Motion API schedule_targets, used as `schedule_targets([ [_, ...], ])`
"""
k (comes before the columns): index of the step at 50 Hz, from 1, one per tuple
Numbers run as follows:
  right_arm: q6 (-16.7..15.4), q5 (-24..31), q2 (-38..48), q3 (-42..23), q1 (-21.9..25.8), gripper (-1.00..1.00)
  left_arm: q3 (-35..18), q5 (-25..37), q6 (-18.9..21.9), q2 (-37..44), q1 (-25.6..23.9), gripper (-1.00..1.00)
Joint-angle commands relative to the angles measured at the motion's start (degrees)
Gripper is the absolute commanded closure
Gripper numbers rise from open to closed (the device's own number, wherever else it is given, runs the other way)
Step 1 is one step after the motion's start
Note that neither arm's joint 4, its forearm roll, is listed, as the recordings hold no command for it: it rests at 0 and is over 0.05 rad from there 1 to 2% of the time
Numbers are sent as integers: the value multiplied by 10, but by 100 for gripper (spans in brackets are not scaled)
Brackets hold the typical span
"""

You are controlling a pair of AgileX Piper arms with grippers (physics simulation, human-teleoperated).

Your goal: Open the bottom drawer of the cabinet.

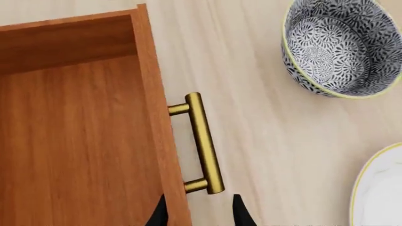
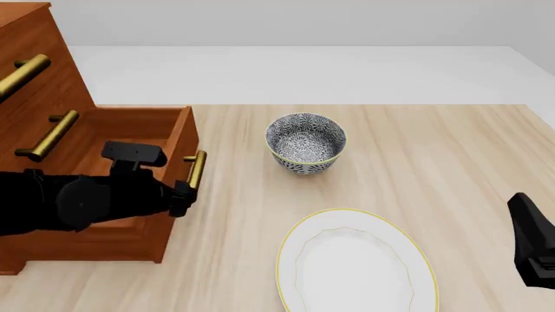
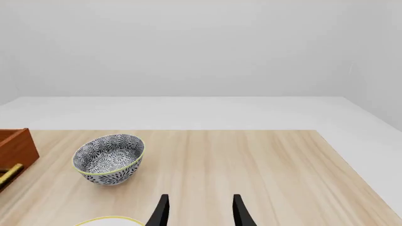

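I see the bottom drawer (image 2: 130, 140) pulled out of the cabinet (image 2: 35, 78), my left hand (image 1: 199, 212) spread around its handle (image 1: 202, 141), my right hand (image 3: 199, 210) spread over the counter (image 3: 264, 165).

The cabinet (image 2: 35, 84) stands at the table's (image 2: 451, 156) left edge in the front view; its bottom drawer (image 2: 130, 130) juts out to the right, under the left arm; right of the drawer sits the bowl (image 2: 305, 143); nearer the camera lies the plate (image 2: 355, 266).
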Motion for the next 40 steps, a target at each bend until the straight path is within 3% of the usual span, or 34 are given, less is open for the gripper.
schedule_targets([
  [1,0,0,0,0,0,-100,-2,7,-19,-23,-47,-100],
  [4,0,0,0,0,0,-100,13,17,9,-86,-37,-100],
  [5,0,0,0,0,0,-100,24,18,35,-128,-21,-100],
  [18,0,0,0,0,0,-100,42,143,88,-432,15,-100],
  [28,0,0,0,0,0,-100,59,274,96,-687,50,-100],
  [35,0,0,0,0,0,-100,34,375,104,-827,60,-100],
  [40,0,0,0,0,0,-100,0,397,88,-839,66,-100],
])
